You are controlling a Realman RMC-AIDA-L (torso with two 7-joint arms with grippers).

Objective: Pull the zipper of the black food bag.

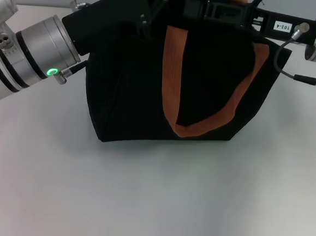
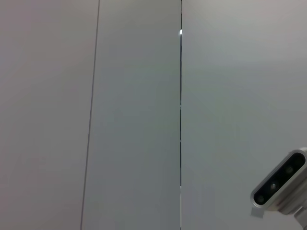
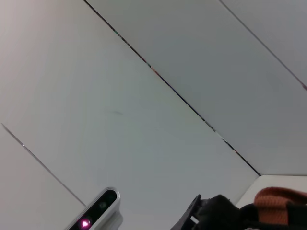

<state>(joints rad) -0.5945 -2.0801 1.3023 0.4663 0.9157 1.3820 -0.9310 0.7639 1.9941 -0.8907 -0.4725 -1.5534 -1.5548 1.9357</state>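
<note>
White counter point(image 1: 151, 205), both arms reaching in over the bag's top.
Left claw point(image 1: 147, 10) and right claw point(image 1: 221, 11) meet above the black food bag point(image 1: 127, 93); grip can't be told, zipper hidden beneath them.

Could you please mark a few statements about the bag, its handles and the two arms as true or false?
1. The black food bag stands upright on the white table. True.
2. Its handle is blue. False: it is orange-brown.
3. Both arms reach over the bag's top. True.
4. The zipper pull is plainly visible in the head view. False: the arms cover the top.
5. The bag lies on its side. False: it stands upright.
</note>
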